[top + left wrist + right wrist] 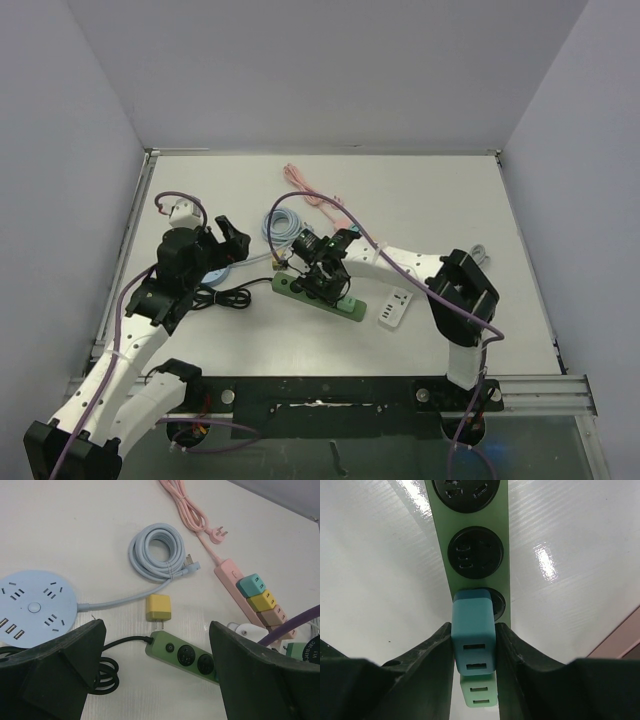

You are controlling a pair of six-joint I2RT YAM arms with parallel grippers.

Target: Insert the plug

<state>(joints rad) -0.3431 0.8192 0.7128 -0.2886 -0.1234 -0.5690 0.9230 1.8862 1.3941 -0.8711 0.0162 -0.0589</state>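
Only one bit of writing shows. In the left wrist view, low at the right edge, a black round part (310,650) has small white print in two lines. The lower line looks like "V1.1". The upper line runs off the frame and is too small to read for sure.

No words can be read on the round blue socket box (35,605) at the left, the yellow charger (159,607) in the middle, the green power strip (185,655) below it or the pink power strip (232,572) at the upper right. The blue-green plug (473,635) in the middle of the right wrist view has none either. Nothing can be read in the top view.
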